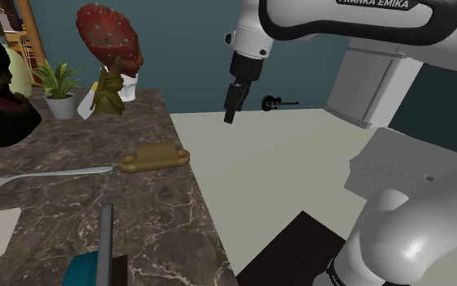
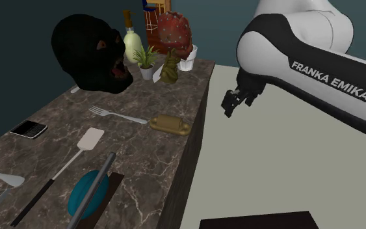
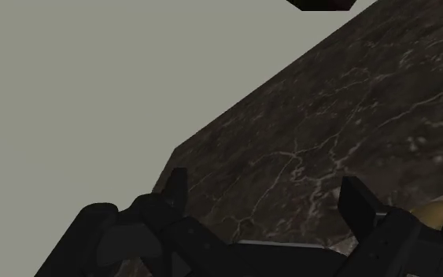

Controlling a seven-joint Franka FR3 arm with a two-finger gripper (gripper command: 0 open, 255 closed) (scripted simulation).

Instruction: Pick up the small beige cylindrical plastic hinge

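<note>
Approach step: claw (image 1: 229, 119) hung released beyond the tabletop (image 1: 161, 211) edge, well apart from the tan hinge (image 1: 155, 156) — next, swing over, descend.

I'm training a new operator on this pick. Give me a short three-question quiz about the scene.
1. True or false: the tan hinge is held in the jaws.
2. What lies closest to the hinge? A) a cup B) a fork C) a banana
3. Fill in: the hinge lies on the dark marbled ____.

Key: 1 false, the jaws stand open, away from it; 2 B; 3 counter.
</note>
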